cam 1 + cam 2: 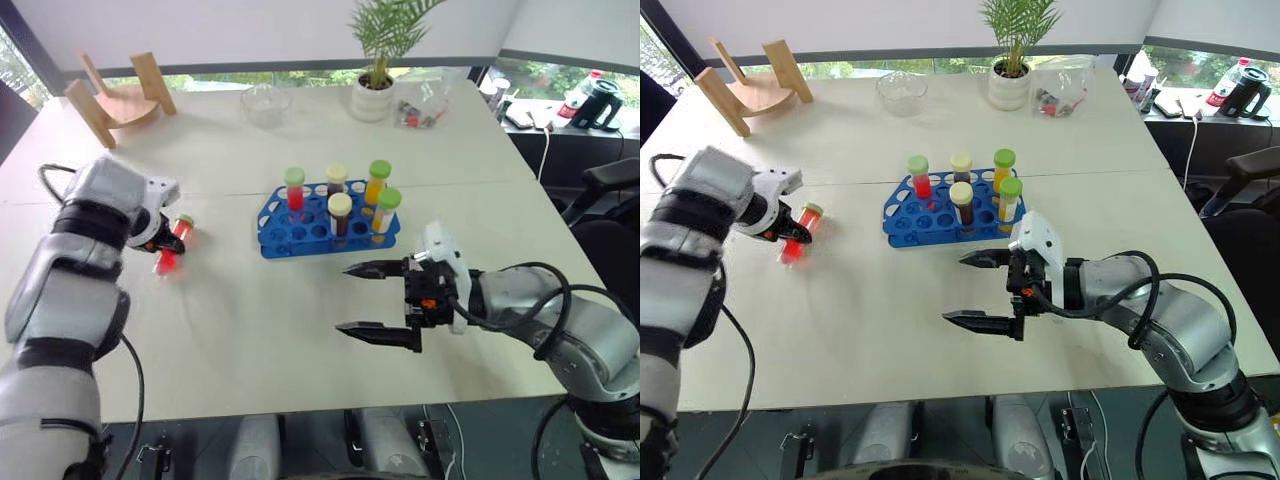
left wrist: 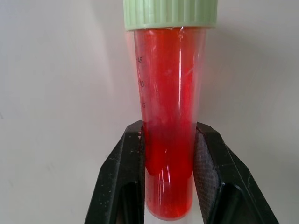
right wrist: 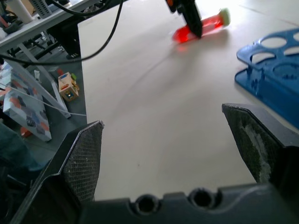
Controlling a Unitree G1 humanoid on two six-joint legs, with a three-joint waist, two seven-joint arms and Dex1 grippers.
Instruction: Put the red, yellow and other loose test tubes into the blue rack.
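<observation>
Red-filled, green-capped test tube (image 2: 169,121) lies on the surface clamped in the left tool (image 1: 168,243), five tubes already in the blue rack (image 1: 285,232) beyond the right tool (image 1: 378,300), whose fingers stand apart, empty.

Red green-capped tube (image 1: 172,245) lies on table; blue rack (image 1: 300,232) holds 5.

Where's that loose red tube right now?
The red tube lies on the white table at the robot's left, clamped by the left gripper, apart from the blue rack to its right.
</observation>
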